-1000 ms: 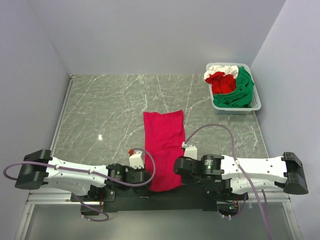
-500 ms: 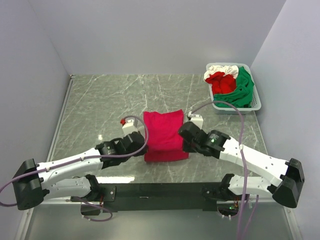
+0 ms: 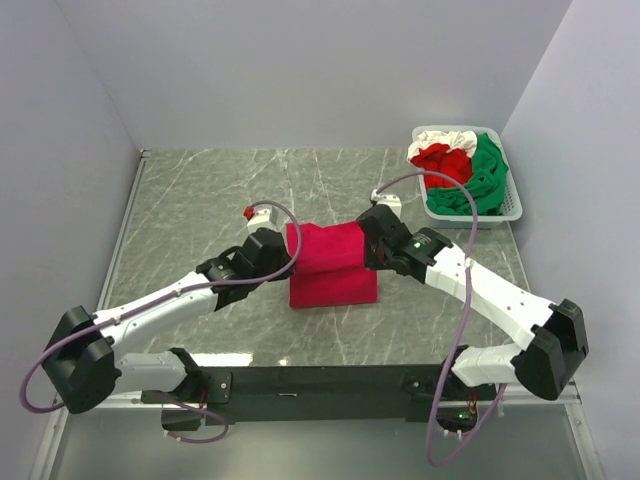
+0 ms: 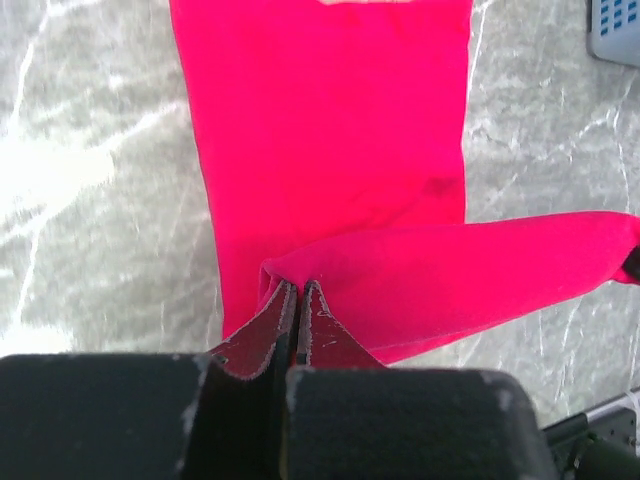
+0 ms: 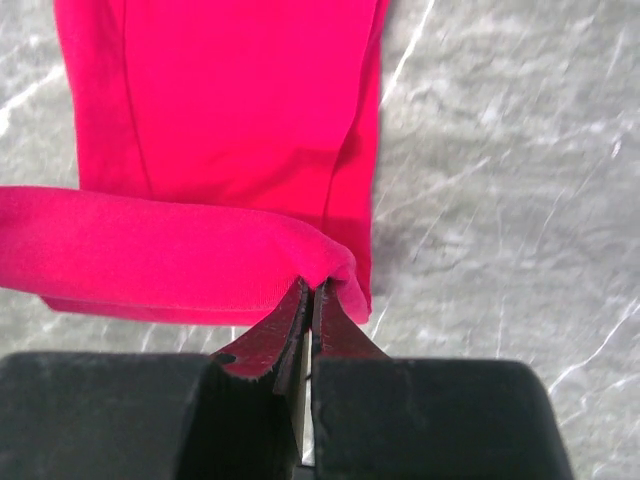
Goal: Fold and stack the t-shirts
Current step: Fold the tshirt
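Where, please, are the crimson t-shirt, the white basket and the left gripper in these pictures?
crimson t-shirt [image 3: 335,288]: top external view, flat lower layer.
white basket [image 3: 470,220]: top external view, near wall.
left gripper [image 4: 298,297]: left wrist view, between its shut fingertips.

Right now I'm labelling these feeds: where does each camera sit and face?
Top external: high behind the arm bases, looking down on the table, crimson t-shirt and basket; left arm, right arm show.
Left wrist: on the left arm, looking past its shut left tool at the t-shirt fold it pinches.
Right wrist: on the right arm, looking past its shut right tool at the fold's other end.
Shared: all show the crimson t-shirt.
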You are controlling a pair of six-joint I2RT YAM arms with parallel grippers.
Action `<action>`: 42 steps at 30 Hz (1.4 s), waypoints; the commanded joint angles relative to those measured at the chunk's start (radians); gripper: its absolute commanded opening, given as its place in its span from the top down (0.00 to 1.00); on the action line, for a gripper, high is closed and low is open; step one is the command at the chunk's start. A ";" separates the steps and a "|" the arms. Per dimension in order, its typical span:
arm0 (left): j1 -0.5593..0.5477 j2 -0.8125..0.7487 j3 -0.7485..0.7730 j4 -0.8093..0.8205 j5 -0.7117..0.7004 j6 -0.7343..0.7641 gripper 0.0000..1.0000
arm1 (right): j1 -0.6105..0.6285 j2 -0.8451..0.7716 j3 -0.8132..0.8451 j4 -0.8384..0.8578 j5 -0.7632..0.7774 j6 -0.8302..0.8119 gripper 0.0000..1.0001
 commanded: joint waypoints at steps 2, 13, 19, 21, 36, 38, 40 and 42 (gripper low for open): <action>0.064 0.040 0.057 0.080 0.046 0.081 1.00 | -0.058 0.058 0.078 0.058 0.008 -0.089 1.00; 0.170 0.219 0.136 0.172 0.107 0.147 1.00 | -0.137 0.244 0.176 0.122 -0.025 -0.158 1.00; 0.213 0.290 0.170 0.199 0.126 0.169 1.00 | -0.166 0.318 0.227 0.136 -0.041 -0.183 1.00; 0.230 0.311 0.178 0.208 0.135 0.173 0.99 | -0.172 0.341 0.244 0.142 -0.048 -0.189 1.00; 0.284 0.508 0.328 0.208 0.092 0.175 0.68 | -0.229 0.549 0.393 0.124 -0.077 -0.217 0.85; 0.284 0.502 0.379 0.167 0.021 0.173 0.42 | -0.233 0.562 0.422 0.108 -0.058 -0.224 0.53; 0.281 0.482 0.402 0.148 -0.018 0.172 0.01 | -0.233 0.550 0.460 0.082 -0.034 -0.227 0.43; 0.267 0.433 0.397 0.145 -0.082 0.173 0.01 | -0.232 0.530 0.465 0.075 -0.031 -0.227 0.34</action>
